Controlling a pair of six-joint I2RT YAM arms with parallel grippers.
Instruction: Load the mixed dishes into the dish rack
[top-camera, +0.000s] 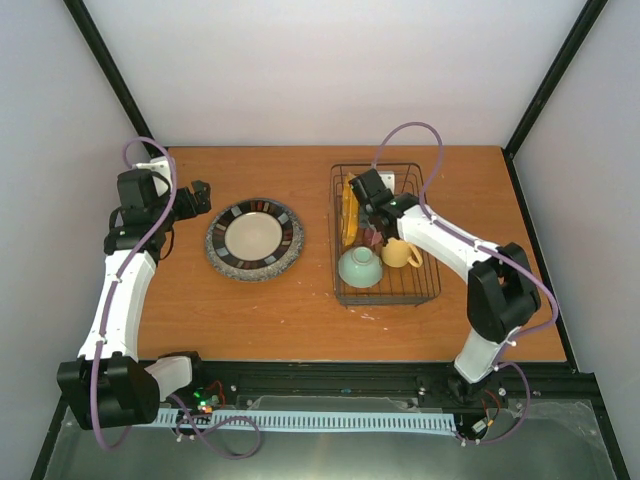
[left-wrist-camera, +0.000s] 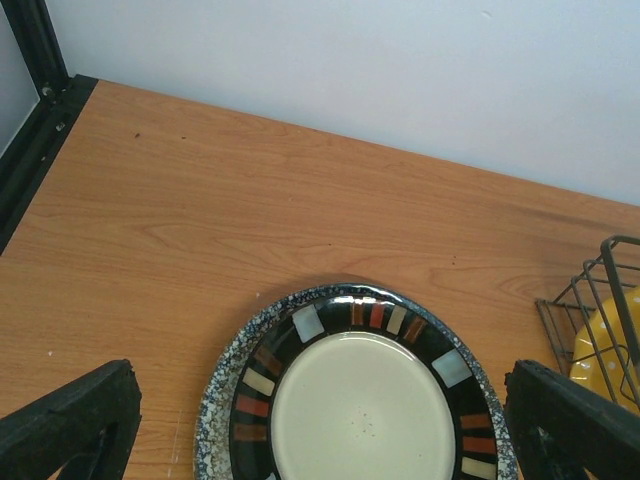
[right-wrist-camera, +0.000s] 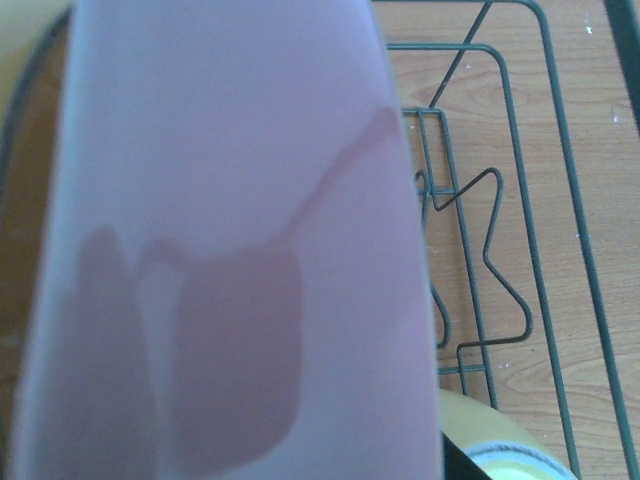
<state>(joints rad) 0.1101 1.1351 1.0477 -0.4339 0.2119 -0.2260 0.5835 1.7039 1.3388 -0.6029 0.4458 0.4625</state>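
Note:
The dark-rimmed cream-centred plate (top-camera: 255, 234) lies on the large grey speckled plate (top-camera: 224, 267) on the table, left of the dish rack (top-camera: 435, 262). Both show in the left wrist view, the dark-rimmed plate (left-wrist-camera: 360, 410) on the speckled one (left-wrist-camera: 222, 385). The rack holds the orange dotted plate (top-camera: 349, 212) on edge, the pale green bowl (top-camera: 360, 267) and the yellow mug (top-camera: 399, 254). My left gripper (top-camera: 197, 197) is open and empty, just left of the plates. My right gripper (top-camera: 376, 222) is inside the rack. A pink plate (right-wrist-camera: 230, 250) fills its view and hides the fingers.
The rack's wires (right-wrist-camera: 530, 200) and a pale yellow rim (right-wrist-camera: 500, 440) show to the right of the pink plate. The rack corner (left-wrist-camera: 590, 300) and the orange plate (left-wrist-camera: 603, 345) sit at the right of the left wrist view. Black frame posts stand at the table's back corners.

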